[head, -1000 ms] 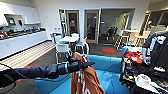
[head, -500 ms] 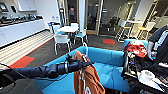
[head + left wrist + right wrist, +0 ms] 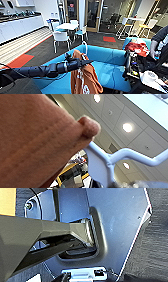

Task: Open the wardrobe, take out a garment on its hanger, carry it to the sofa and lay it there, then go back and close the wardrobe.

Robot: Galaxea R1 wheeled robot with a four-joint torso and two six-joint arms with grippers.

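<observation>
Left gripper (image 3: 86, 61) — sofa (image 3: 110, 65) now closer

An office lounge: blue sofa (image 3: 110, 65), white café table (image 3: 66, 26) and chairs, kitchenette counter (image 3: 17, 23), glass doors (image 3: 93, 13).

The shirt (image 3: 83, 77) is soft matt cloth, rust-orange; close up in the left wrist view its weave (image 3: 37, 141) looks fine and slightly ribbed. The hanger (image 3: 105, 161) is smooth pale plastic with a faint sheen. The sofa (image 3: 110, 67) wears a smooth, matt blue fabric. At ten o'clock of it the floor (image 3: 47, 50) is dark, rough-looking carpet. The left arm (image 3: 37, 71) looks dark and matt.
</observation>
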